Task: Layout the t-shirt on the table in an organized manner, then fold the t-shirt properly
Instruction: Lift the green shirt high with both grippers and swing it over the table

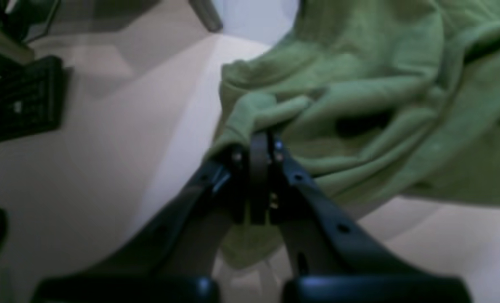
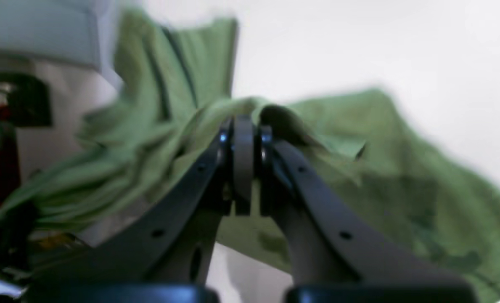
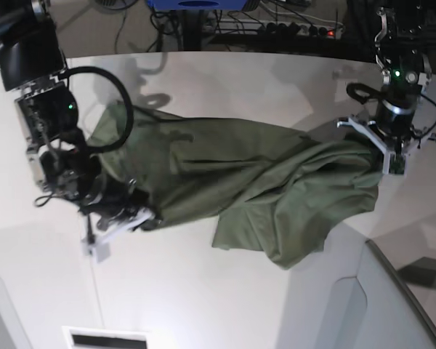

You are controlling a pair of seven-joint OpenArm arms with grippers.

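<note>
Now both grippers, left (image 1: 258, 141) and right (image 2: 243, 124), pinch bunched cloth at opposite ends of the t-shirt (image 3: 240, 182). Pulling apart evenly, low over the table (image 3: 203, 291), should flatten it.

A blue object (image 3: 198, 4) sits at the top edge of the base view, beyond the far side of the work surface. Dark cables (image 3: 291, 18) trail across the floor beside it, and a power strip (image 3: 305, 29) with a red light at one end lies among them. In the left wrist view, a black grid-patterned panel (image 1: 20, 101) shows at the left edge, blurred.
</note>
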